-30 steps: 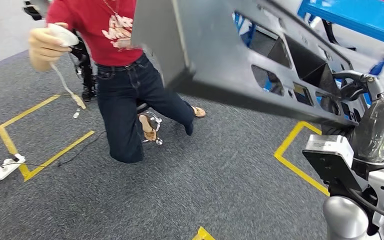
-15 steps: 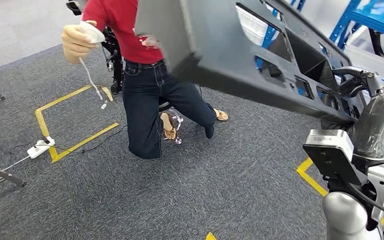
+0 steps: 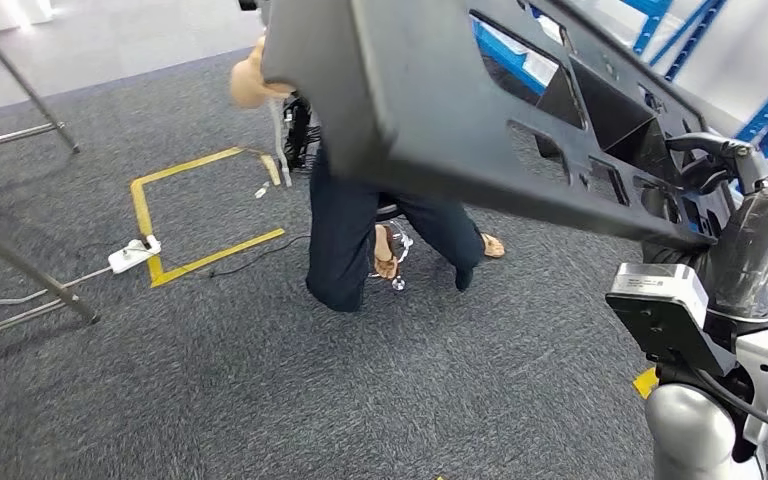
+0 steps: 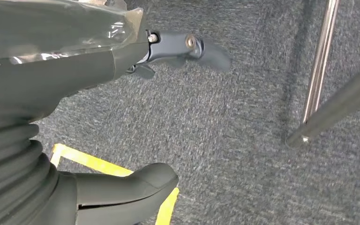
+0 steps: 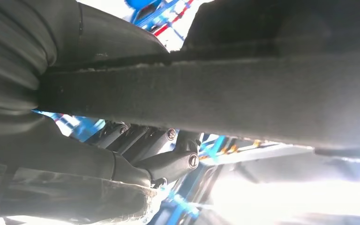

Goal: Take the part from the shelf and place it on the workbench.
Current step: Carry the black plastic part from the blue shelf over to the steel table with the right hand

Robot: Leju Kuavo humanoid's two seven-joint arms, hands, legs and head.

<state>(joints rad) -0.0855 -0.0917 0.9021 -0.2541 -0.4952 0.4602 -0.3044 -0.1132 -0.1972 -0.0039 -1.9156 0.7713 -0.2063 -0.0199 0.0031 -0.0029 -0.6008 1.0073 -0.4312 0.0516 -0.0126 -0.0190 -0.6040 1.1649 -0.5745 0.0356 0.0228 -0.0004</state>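
I have the part [image 3: 480, 110], a long dark grey panel with rectangular cut-outs, up in the air across the upper half of my head view, running from left of centre down toward the right. My right hand [image 3: 705, 185] grips its right end, the fingers hooked over the panel's edge; in the right wrist view the thumb [image 5: 108, 33] lies on one side of the edge and the dark fingers [image 5: 168, 159] wrap the other. My left hand [image 4: 98, 117] hangs over the grey carpet [image 3: 290, 390] holding nothing, thumb and fingers spread apart.

Behind the panel, a person [image 3: 360, 240] in dark trousers sits on a low stool, one hand [image 3: 250, 85] raised at the panel's far left corner. To the left of the person is a square of yellow tape [image 3: 200, 215] on the floor, with a white power strip [image 3: 132, 256] lying at its near left corner. Blue shelving [image 3: 700, 45] stands at the far right.
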